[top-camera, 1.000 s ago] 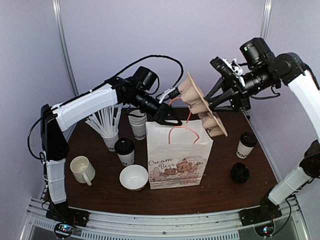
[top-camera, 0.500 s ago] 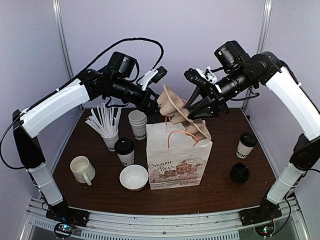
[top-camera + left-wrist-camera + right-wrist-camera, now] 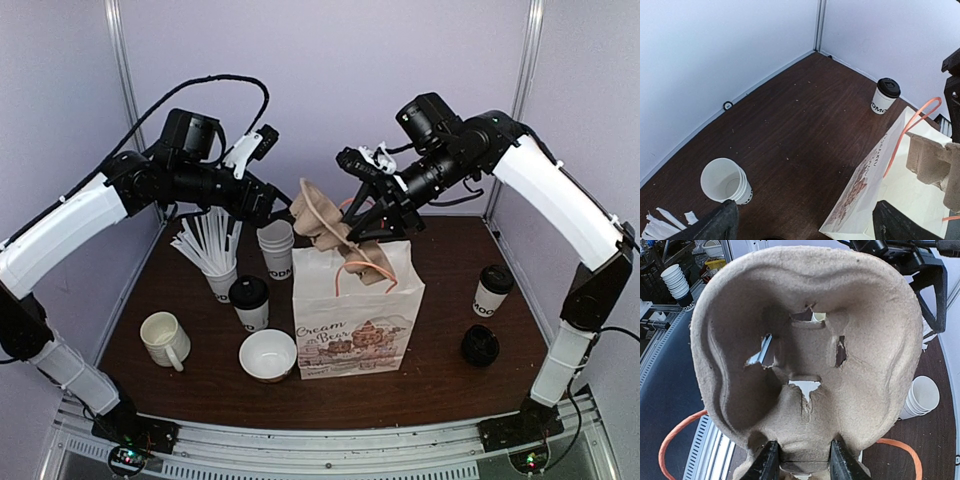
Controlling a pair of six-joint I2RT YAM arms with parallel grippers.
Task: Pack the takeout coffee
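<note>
A: Coffee? One lidded cup (image 3: 250, 303) stands left of the bag (image 3: 358, 310), the other cup (image 3: 491, 291) right of it.
B: Probably light, crushable paper; grip mid-wall gently. The left tool (image 3: 805, 227) gapes wide; the right tool (image 3: 802, 462) pinches the pulp carrier (image 3: 805, 355).

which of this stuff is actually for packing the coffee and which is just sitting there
For the job: left lidded cup, right lidded cup, carrier, bag.

Lying about: mug, bowl, lidless cup stack, straws, small black item.
</note>
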